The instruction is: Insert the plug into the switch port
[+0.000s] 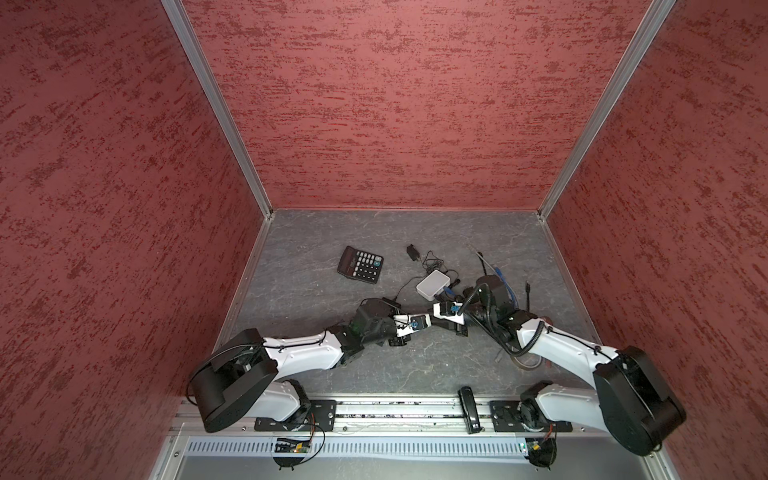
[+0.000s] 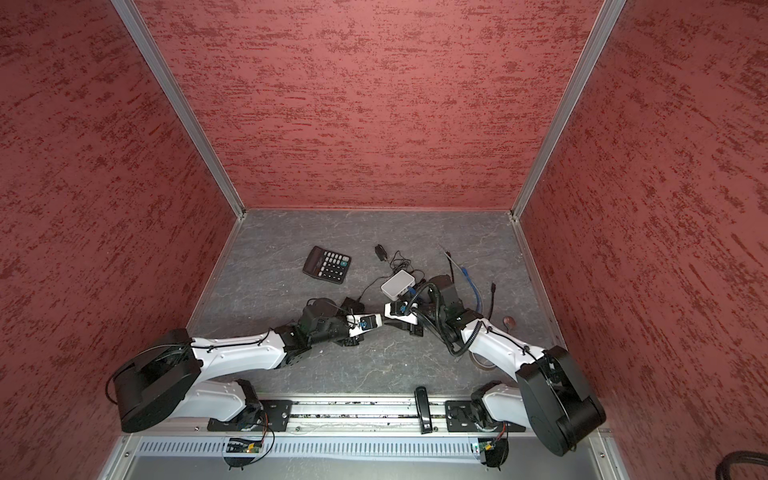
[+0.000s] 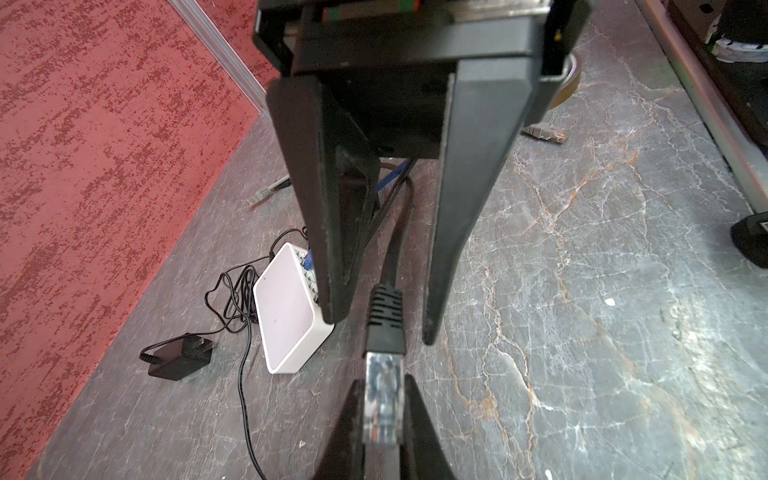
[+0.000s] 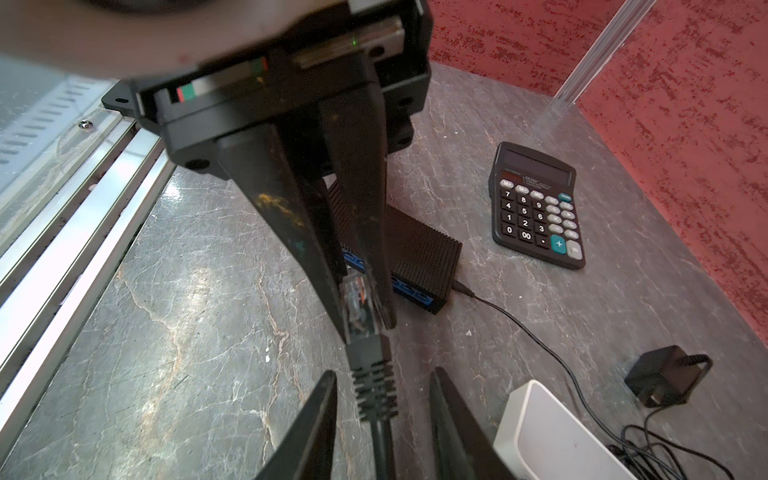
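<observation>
The clear plug (image 3: pixel 382 399) was held tight between the fingers of the left gripper (image 3: pixel 383 380), and it seemed to be lifted off the table (image 3: pixel 582 291). The right gripper (image 4: pixel 382 374) was placed around the black boot (image 4: pixel 374 390) just behind the plug. Its fingers were apart, with a gap on each side, so nothing was gripped by it. The black switch (image 4: pixel 424 253), with its blue ports, was seen on the table behind the left gripper, near the plug but not touching it. A white box (image 3: pixel 286 316) with a blue cable (image 3: pixel 307 264) in it lay close by.

It looked as if a hand-over was being set up, and a few things could go wrong from here. If the boot were squeezed off-centre, the plug could be twisted in the left fingers. If the plug were let go too soon, it could be dropped. If it were brought in tilted or upside down, it could be jammed at a port's edge and its little clip bent. The switch could also be pushed away by a hard shove.
</observation>
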### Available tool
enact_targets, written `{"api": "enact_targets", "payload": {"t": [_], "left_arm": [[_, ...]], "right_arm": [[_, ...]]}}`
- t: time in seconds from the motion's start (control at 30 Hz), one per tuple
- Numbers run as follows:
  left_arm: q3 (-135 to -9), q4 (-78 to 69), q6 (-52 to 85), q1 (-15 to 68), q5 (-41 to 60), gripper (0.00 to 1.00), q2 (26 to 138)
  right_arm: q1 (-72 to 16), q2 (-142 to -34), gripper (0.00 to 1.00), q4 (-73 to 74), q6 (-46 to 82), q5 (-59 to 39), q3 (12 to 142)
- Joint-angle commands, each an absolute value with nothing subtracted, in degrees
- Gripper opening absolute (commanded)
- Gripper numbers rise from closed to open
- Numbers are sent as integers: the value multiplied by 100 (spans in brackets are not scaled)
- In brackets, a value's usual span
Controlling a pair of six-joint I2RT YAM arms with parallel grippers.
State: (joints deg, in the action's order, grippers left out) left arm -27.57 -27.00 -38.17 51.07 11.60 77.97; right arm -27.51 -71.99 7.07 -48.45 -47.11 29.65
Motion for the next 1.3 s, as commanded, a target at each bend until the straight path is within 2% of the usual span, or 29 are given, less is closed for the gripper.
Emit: {"api": "enact_targets", "payload": {"t": [0.0, 0.3, 1.1, 1.27], "left_arm": [[-2765, -2786, -3728, 5076, 1248, 0, 7730], [-2777, -2786, -3740, 5019, 1235, 0, 7742], [-2777, -2557, -3762, 4957, 1249, 0, 7696], [-2764, -2558, -3771, 4947, 1264, 0, 7674]], "right_arm": [[-2829, -7102, 36, 835, -4931, -4712, 3114], [-2922, -7032, 31, 500, -5126, -4509, 3120], [-3040, -7241, 27, 431, -5150, -4519, 3258], [-3050, -7264, 22, 463, -5175, -4518, 3252]]}}
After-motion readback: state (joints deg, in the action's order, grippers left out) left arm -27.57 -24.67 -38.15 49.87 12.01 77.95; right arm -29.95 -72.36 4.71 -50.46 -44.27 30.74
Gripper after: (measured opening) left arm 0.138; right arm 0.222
